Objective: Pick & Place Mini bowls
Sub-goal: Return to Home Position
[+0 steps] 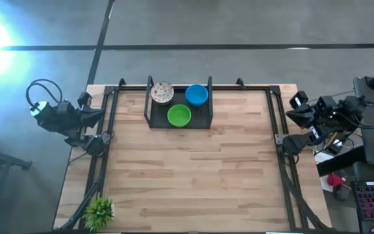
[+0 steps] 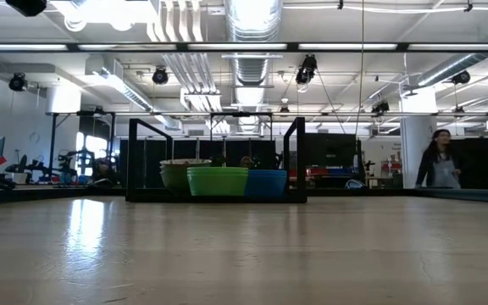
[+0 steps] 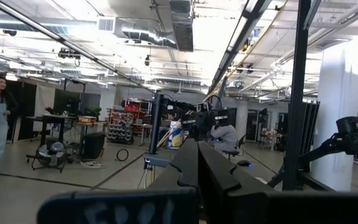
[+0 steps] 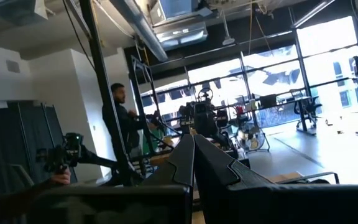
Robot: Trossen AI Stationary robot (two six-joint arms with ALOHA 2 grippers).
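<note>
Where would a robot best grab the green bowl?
Probably the green bowl by the rim facing the open table, from straight above, one of the jaws inside, one outside. It sits open side up, and the white bowl and blue bowl crowd its far side in the tray.

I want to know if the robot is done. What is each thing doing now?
Tray: on the table, holding the bowls.
Green bowls: upright in the tray.
Blue bowls: upright in the tray.
White speckled bowls: upright in the tray.
Plant: upright at a table corner.
Left gripper: fingers shut, empty, beside the table.
Right gripper: fingers shut, empty, beside the table.
</note>
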